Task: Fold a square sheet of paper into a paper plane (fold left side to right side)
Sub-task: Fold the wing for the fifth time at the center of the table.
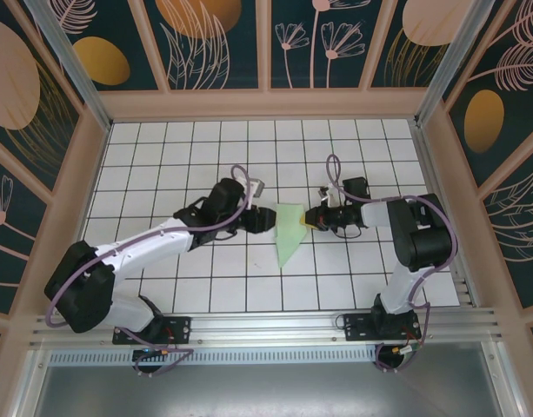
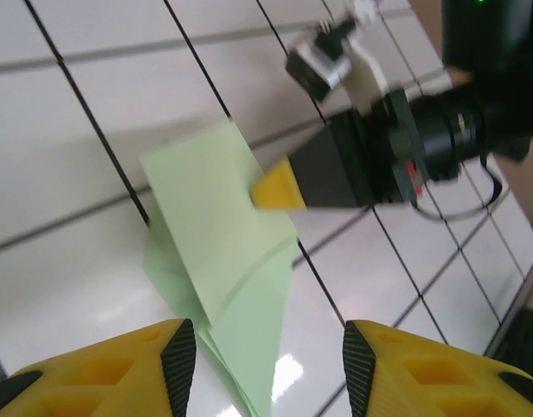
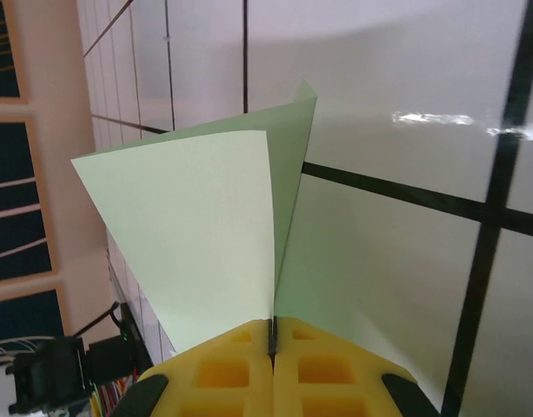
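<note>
Mint-green and thin, the sheet of paper (image 1: 289, 230) is seen partly folded near the middle of the white gridded counter (image 1: 162, 156), between the two hands. Its wider end is turned toward the far side and its narrow point is directed toward the near edge. The right hand (image 3: 272, 334) is closed on the right margin of the sheet, which is pinched between its yellow fingers. In the right wrist view two layers of paper are seen rising from the seam between the pressed-together fingers, one flap lifted off the counter. The left hand (image 2: 262, 347) is positioned just beside the left edge of the sheet with its fingers apart, and the narrow end of the sheet is seen in the gap between them. From the left wrist view a crease is seen running along the folded layers, though the picture is blurred there, so the number of layers cannot be told with certainty.
</note>
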Tool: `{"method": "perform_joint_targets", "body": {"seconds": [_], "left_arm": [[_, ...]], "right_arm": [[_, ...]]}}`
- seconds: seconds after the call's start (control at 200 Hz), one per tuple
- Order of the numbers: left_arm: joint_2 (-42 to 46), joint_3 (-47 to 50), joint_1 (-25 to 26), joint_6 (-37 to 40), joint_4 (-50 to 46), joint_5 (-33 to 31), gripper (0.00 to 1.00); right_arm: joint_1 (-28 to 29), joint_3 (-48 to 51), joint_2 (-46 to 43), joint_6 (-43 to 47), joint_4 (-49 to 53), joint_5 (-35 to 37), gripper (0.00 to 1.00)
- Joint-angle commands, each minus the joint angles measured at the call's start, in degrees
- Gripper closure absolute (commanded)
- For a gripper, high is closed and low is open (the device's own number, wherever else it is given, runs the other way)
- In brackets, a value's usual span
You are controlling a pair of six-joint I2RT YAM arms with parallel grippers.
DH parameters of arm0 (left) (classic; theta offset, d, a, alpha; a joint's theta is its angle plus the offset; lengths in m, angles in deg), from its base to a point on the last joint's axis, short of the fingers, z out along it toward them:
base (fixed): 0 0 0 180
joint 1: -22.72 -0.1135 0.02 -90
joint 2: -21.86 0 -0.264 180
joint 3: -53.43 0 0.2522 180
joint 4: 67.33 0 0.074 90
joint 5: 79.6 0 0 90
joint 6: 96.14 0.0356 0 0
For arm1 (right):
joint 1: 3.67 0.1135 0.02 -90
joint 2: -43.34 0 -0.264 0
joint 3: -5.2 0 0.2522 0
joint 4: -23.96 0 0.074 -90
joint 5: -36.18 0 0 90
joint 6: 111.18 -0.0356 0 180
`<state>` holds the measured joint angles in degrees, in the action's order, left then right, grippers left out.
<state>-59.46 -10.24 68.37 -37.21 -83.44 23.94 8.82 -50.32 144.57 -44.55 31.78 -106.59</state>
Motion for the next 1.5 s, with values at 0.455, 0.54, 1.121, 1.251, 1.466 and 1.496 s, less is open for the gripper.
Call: {"method": "perform_joint_targets", "body": {"seconds": [0.455, 0.54, 1.121, 1.251, 1.466, 1.496], "left_arm": [[-18.85, -14.78, 11.96, 2.07, -11.1, -10.18, 0.42], [-20.19, -15.11, 12.52, 2.09, -12.42, -11.0, 0.4], [-26.62, -17.09, 15.35, 0.89, -16.68, -18.99, 0.41], [-27.19, -16.8, 15.44, 0.22, -16.55, -21.28, 0.43], [-28.19, -16.49, 15.49, -0.3, -16.02, -22.81, 0.47], [-28.19, -16.38, 15.51, -0.39, -16.02, -23.36, 0.47]], "right_arm": [[3.21, -4.58, -3.54, -5.37, 6.73, 4.06, 0.95], [3.19, -5.12, -3.33, -5.36, 7.15, 4.17, 0.95], [3.79, -6.32, -1.52, -5.32, 8.15, 4.41, 0.95], [3.89, -6.57, -1.18, -5.01, 8.74, 4.78, 0.95], [4.16, -6.85, -0.59, -4.6, 9.34, 5.07, 0.94], [4.2, -6.84, -0.53, -4.5, 9.37, 5.08, 0.94]]}}
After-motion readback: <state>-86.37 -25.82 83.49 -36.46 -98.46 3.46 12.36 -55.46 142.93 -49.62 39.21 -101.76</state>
